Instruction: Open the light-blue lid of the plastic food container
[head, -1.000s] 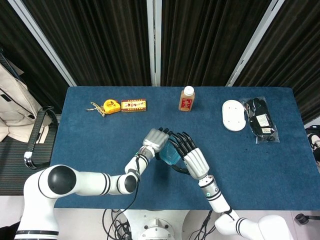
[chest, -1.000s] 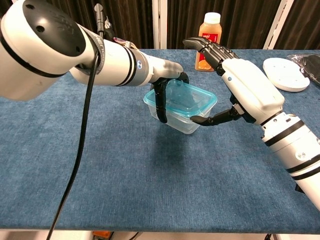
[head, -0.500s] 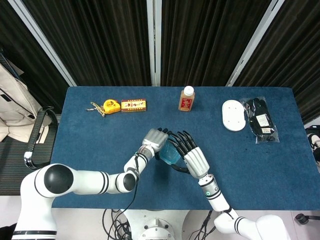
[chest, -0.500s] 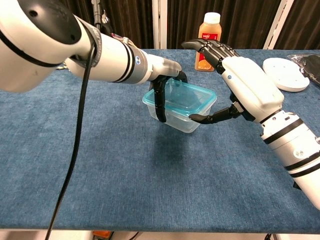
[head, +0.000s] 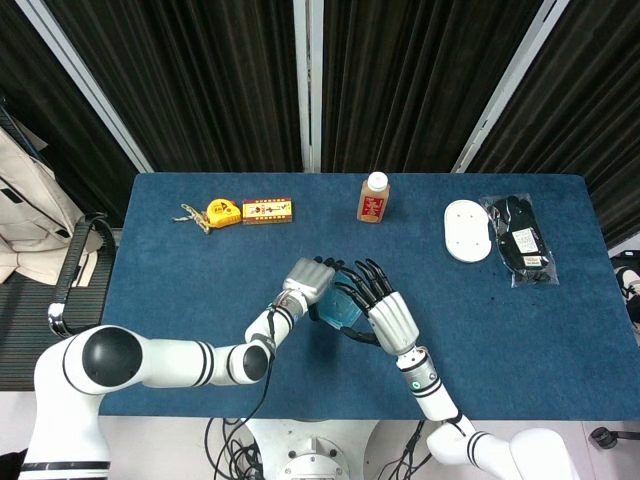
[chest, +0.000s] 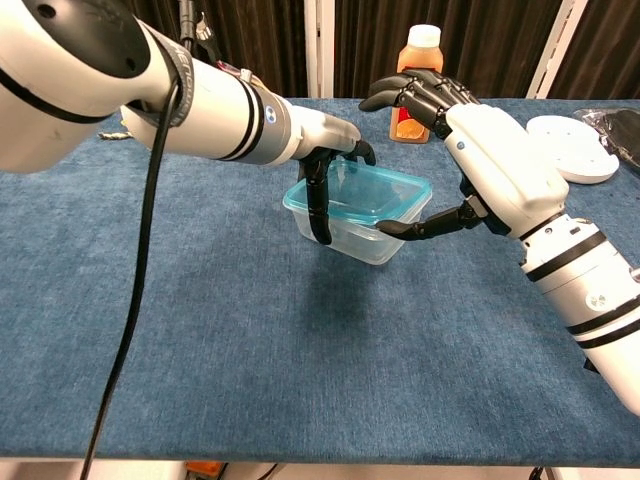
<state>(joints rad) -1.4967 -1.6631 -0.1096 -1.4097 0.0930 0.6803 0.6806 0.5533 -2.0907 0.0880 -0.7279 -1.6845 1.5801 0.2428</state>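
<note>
Head view: the clear plastic food container (head: 340, 309) with its light-blue lid (head: 343, 304) sits between the left hand (head: 307, 279) and right hand (head: 385, 310), mostly hidden under their dark fingers. Chest view: the lid (chest: 362, 192) looks still seated, so opening remains undone; left fingers (chest: 319, 205) clamp the container's (chest: 365, 241) near-left wall, while the right hand (chest: 495, 160) arches over it, thumb tip at the lid's near-right edge, fingers apart, and I cannot tell whether it grips yet.

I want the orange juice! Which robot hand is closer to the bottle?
The right hand. Its fingers curl just in front of the bottle, above the container's lid. The left hand sits farther off, at the container's left end.
</note>
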